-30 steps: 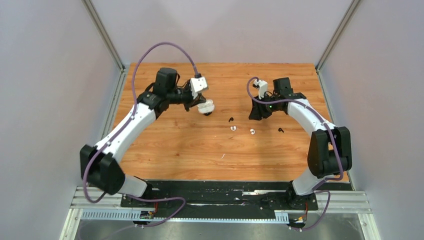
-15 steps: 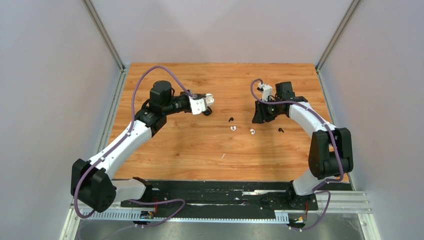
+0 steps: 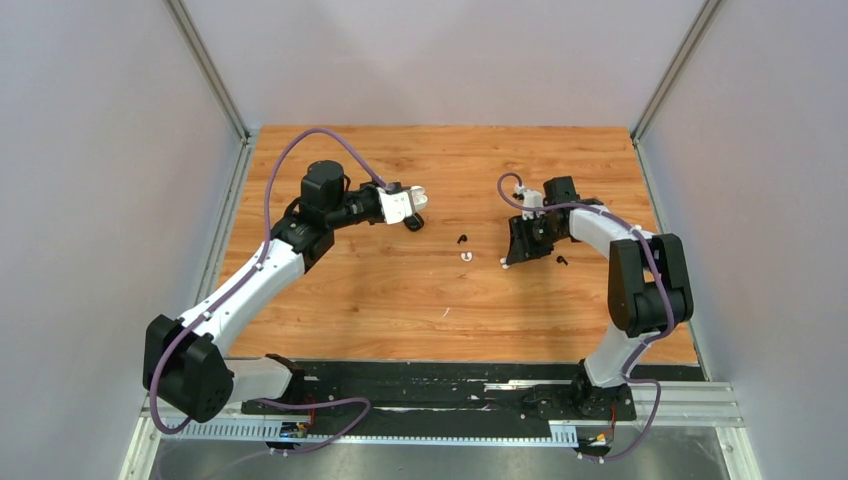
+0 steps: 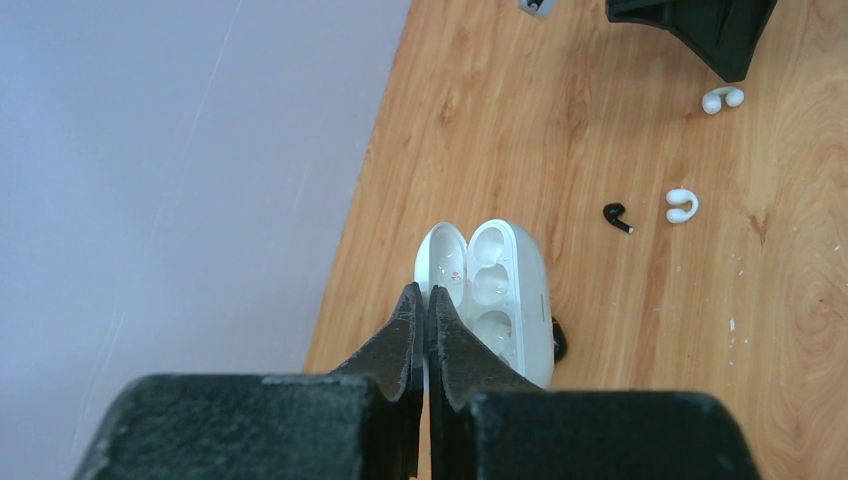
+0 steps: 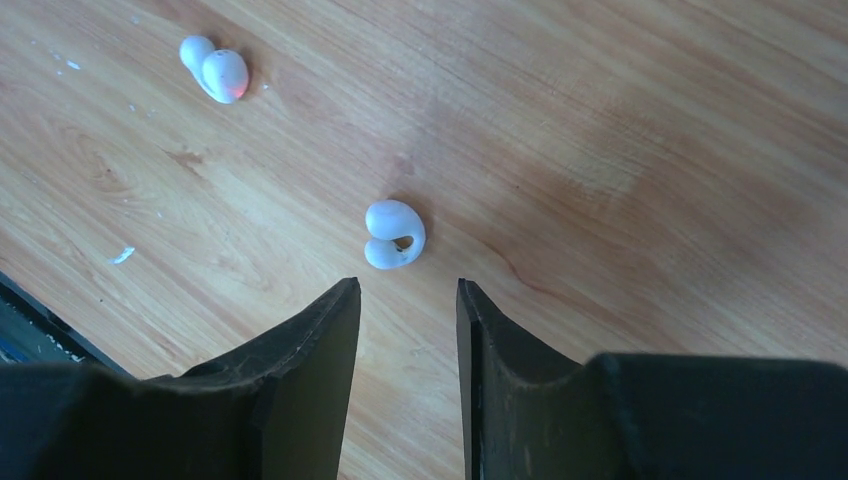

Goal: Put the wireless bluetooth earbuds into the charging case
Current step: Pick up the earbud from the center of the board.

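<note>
Left jaws pinched shut on lid of open white charging case (image 4: 505, 290). Right jaws part-open, low over bench (image 5: 620, 150), white earbud (image 5: 393, 234) lying just ahead of tips, untouched.

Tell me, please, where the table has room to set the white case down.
The widest bare patch of table is the near half, between the earbuds and the arm bases. The far strip by the back wall is free. The middle is crowded: earbuds lie between the left hand, holding the white case, and the right hand.
</note>
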